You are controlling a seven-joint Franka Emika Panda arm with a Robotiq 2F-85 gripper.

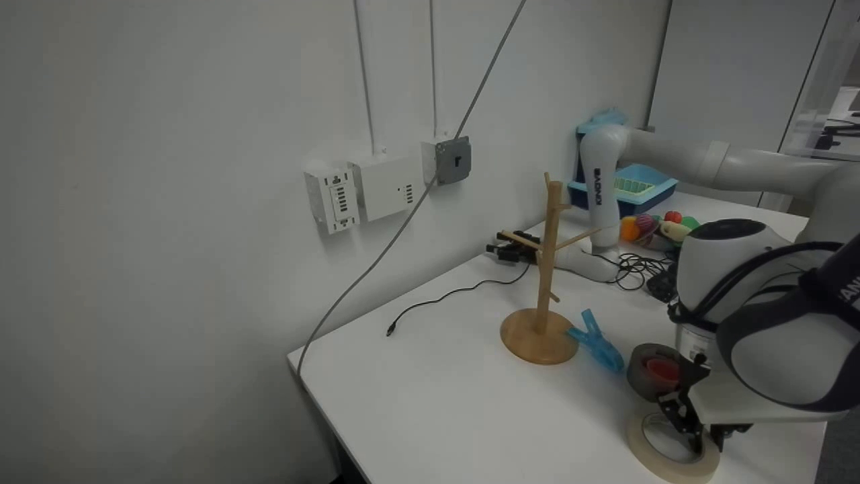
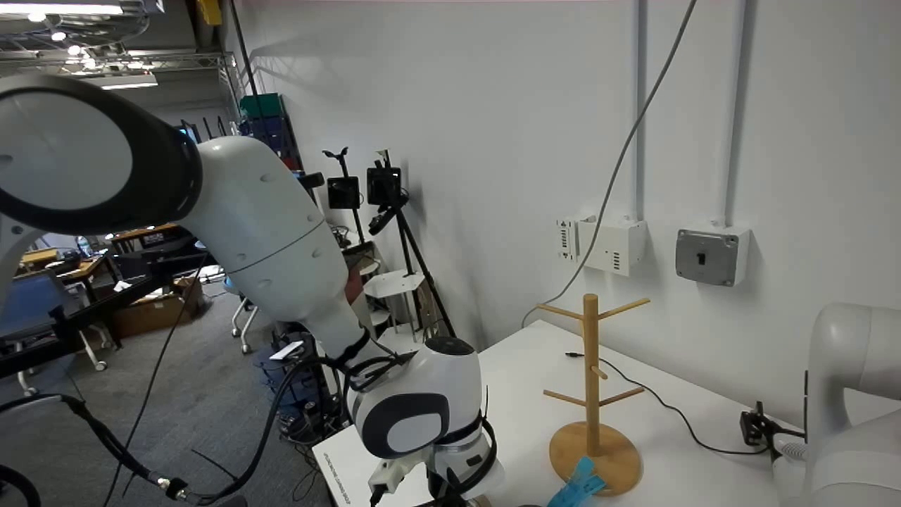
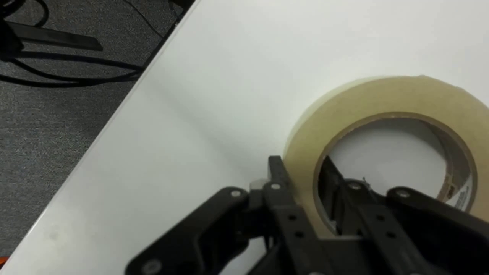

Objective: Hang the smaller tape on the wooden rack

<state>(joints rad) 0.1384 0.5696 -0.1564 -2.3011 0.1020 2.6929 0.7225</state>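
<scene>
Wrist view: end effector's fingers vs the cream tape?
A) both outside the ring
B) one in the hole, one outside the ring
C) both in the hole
B: one finger of the end effector is in the hole of the cream tape, the other is outside its outer edge.

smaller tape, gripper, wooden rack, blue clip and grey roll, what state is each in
Smaller tape, lying flat, not yet hung.
Gripper, shut on the tape's ring, one finger inside the hole, one outside.
Wooden rack, upright, nothing on its visible pegs.
Blue clip, lying by the rack's base, touching or not unclear.
Grey roll, on the table, partly hidden.
</scene>
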